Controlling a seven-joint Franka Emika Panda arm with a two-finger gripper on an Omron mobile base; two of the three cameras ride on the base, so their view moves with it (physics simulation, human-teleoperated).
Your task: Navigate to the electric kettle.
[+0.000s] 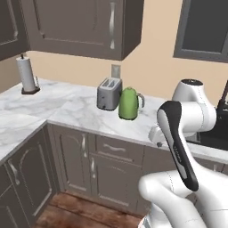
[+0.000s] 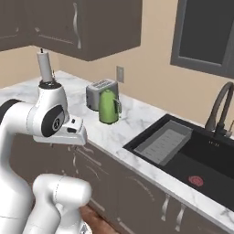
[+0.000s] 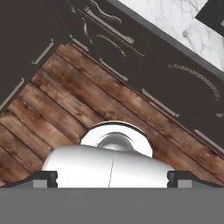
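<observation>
The lime-green electric kettle stands upright on the marble counter, just right of a silver toaster. From the other side the electric kettle sits in front of the toaster, its loop handle turned toward the sink. My arm is folded in front of the base, well short of the counter. My gripper points down at the wooden floor, its dark fingertips far apart with nothing between them.
A paper towel roll stands at the counter's far left corner. A black sink with a dark faucet lies right of the kettle. Dark cabinets run under the L-shaped counter, and wall cabinets hang above.
</observation>
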